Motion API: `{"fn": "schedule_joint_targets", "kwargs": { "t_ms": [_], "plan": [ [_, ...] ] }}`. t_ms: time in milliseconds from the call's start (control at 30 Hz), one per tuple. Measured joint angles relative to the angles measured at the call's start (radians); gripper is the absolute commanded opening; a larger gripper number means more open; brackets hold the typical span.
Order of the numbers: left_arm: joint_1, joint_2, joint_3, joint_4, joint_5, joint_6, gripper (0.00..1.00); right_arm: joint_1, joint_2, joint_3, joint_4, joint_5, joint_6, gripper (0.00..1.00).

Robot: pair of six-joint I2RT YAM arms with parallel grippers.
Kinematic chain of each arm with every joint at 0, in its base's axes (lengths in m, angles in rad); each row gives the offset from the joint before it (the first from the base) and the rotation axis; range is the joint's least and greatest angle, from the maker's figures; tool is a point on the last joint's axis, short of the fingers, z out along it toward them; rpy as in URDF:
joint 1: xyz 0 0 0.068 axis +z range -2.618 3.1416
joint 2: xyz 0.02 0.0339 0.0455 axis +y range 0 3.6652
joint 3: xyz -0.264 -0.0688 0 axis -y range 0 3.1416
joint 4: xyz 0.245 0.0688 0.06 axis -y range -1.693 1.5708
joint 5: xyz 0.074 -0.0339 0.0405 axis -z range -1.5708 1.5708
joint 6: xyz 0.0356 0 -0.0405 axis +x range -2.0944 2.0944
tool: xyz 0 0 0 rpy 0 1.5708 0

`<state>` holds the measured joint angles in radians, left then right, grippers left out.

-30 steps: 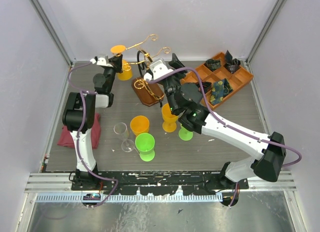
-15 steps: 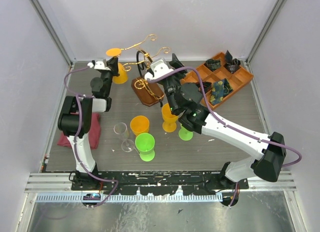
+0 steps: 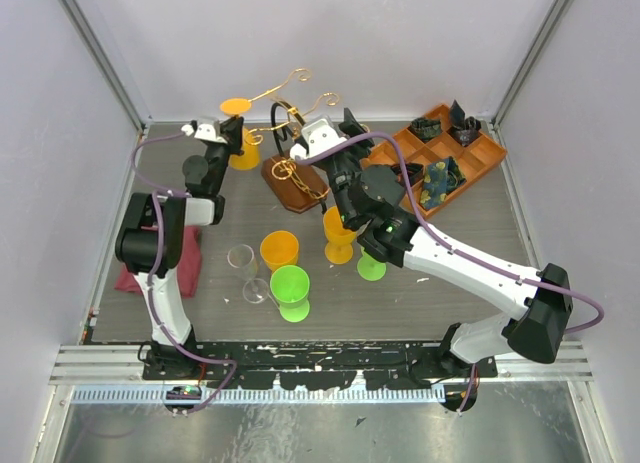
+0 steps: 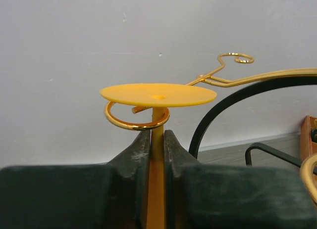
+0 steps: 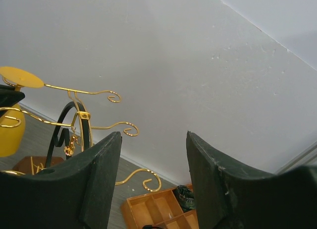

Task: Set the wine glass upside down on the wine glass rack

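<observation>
My left gripper (image 3: 226, 136) is shut on the stem of an orange wine glass (image 3: 236, 107), held upside down at the back left. In the left wrist view the stem (image 4: 157, 155) runs between my fingers and its foot disc (image 4: 158, 94) sits just above a gold scroll ring (image 4: 132, 122) of the wine glass rack (image 3: 297, 181). The rack's dark hoop (image 4: 223, 103) stands to the right. My right gripper (image 3: 349, 120) is open and empty beside the rack, which shows in its view (image 5: 81, 117) with the glass (image 5: 20, 77).
An orange compartment tray (image 3: 478, 159) lies at the back right. An orange cup (image 3: 280, 249), a green glass (image 3: 290, 283), another orange glass (image 3: 338, 233), a green foot (image 3: 371, 269) and a clear glass (image 3: 241, 258) stand mid-table. A red cloth (image 3: 140, 273) lies left.
My left gripper shifted the orange glass a little left, then slightly back right, staying by the rack's left scroll. The right arm has not moved.
</observation>
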<state>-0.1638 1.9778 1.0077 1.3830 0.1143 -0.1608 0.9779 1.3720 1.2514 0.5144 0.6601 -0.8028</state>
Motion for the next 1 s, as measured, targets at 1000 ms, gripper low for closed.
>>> {"fn": "schedule_joint_targets", "kwargs": {
  "t_ms": [1000],
  "plan": [
    [-0.007,-0.338,-0.389,-0.041,-0.083,0.085,0.68,-0.001,-0.066,0.144,-0.504,-0.041,0.423,0.92]
  ]
}}
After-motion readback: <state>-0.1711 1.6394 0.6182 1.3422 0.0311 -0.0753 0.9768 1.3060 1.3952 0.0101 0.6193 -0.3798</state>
